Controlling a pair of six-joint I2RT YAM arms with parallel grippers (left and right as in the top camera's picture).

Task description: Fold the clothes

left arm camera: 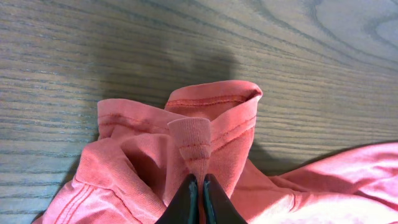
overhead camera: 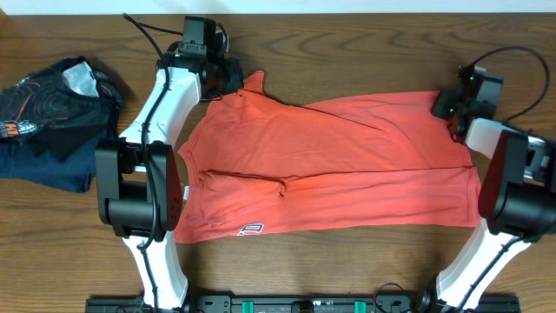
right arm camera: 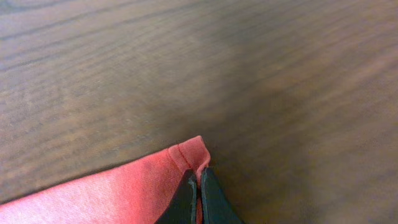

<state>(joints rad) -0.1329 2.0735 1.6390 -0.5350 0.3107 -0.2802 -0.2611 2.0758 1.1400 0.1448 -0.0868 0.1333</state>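
overhead, the coral-red t-shirt [overhead camera: 330, 165] lies spread on the wooden table [overhead camera: 347, 35] with its long axis running left to right, from one arm to the other. both arms are at its far edge, away from the robot's base. the left gripper [overhead camera: 233, 83] is at the far-left corner, where the cloth rises to a small peak. the right gripper [overhead camera: 453, 117] is at the far-right corner. the left wrist view shows the left gripper [left arm camera: 199, 182] with its jaws pressed together on a bunched fold of stitched hem, a cuff-like loop standing up just beyond the tips. the right wrist view shows the right gripper [right arm camera: 198, 179] likewise pinched on a hemmed corner, with bare wood beyond it. from either gripper the body of the shirt lies toward the robot, and it is wrinkled across its middle. a small white mark [overhead camera: 252, 229] sits near the front-left edge. a dark garment [overhead camera: 48, 113] lies bundled well apart at the table's left. each arm is nearest its own corner, so neither needs to cross. the likely fold is along the long axis, so both corners would have to travel together toward the near edge, level with each other. otherwise the far edge would land skewed.
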